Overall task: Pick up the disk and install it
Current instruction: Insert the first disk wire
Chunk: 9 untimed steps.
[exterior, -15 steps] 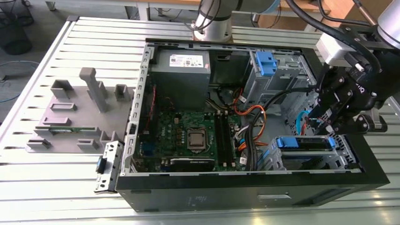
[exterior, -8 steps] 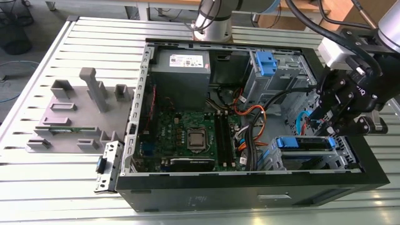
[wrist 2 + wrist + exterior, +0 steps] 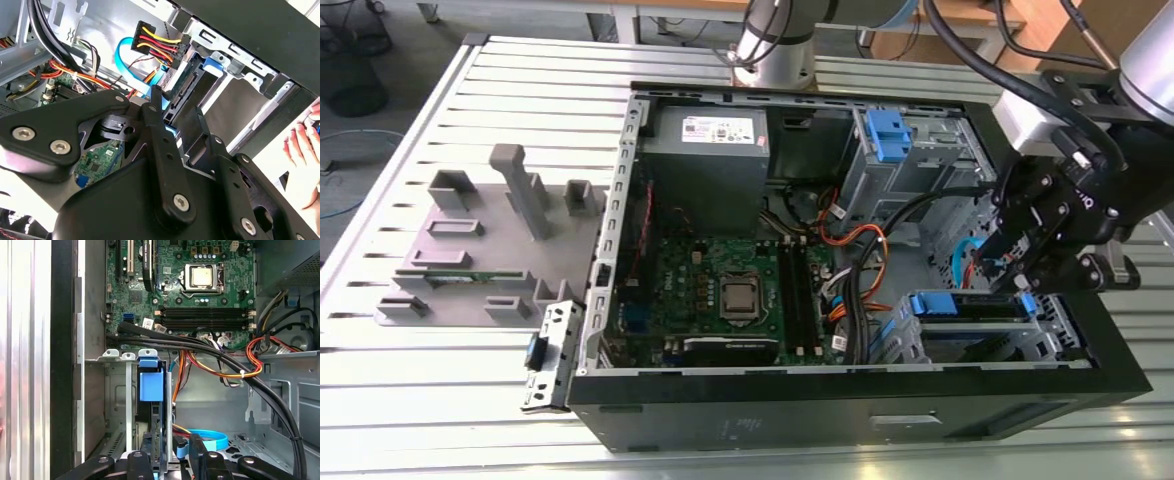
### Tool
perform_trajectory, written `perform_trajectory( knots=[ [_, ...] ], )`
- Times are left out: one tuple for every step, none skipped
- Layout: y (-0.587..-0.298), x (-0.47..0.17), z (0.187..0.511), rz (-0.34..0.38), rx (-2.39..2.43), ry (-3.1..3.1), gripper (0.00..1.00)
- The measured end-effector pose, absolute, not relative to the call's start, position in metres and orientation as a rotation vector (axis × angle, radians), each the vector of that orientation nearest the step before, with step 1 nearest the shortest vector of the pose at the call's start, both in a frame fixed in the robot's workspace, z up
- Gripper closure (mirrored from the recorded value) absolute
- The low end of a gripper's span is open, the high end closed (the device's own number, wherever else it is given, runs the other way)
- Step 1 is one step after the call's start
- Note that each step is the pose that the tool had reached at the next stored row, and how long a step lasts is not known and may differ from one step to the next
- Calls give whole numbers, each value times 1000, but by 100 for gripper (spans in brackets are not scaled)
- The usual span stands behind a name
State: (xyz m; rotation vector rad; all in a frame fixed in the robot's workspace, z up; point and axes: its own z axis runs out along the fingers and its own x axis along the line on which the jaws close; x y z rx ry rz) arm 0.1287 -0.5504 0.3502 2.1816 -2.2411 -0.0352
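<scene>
The disk (image 3: 156, 432) stands on edge in the drive bay of the open computer case (image 3: 854, 400), its blue carrier tab (image 3: 151, 380) pointing at the motherboard. In the exterior view the disk (image 3: 961, 305) lies in the bay at the case's near right corner. My gripper (image 3: 167, 460) straddles the disk's rear end, one finger (image 3: 137, 462) against its side and the other finger (image 3: 197, 452) a small gap away. In the second wrist view my gripper (image 3: 174, 122) sits around the disk (image 3: 182, 97) just behind its connector edge. In the exterior view the gripper (image 3: 1017, 285) hangs over that bay.
Black, orange and blue cables (image 3: 220, 357) cross between the bay and the motherboard (image 3: 734, 280). A grey power-supply box (image 3: 707, 150) sits at the case's far end. Grey fixtures (image 3: 494, 230) stand on the slatted table at the exterior view's left. A person's hand (image 3: 300, 150) is outside the case.
</scene>
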Motion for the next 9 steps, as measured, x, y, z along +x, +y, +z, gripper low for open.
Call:
perform_trajectory(
  knots=[
    [-550, 129, 349, -36, 2181, -2240, 58],
    [-550, 129, 349, -37, 2180, -2240, 58],
    [-550, 129, 349, -38, 2180, -2240, 58],
    [-551, 129, 349, -38, 2180, -2240, 58],
    [-551, 129, 349, -38, 2180, -2240, 58],
    [-551, 129, 349, -38, 2180, -2240, 58],
    [-550, 129, 349, -38, 2180, -2240, 58],
    [-550, 129, 349, -38, 2180, -2240, 58],
    [-550, 129, 348, -38, 2180, -2240, 58]
  ],
)
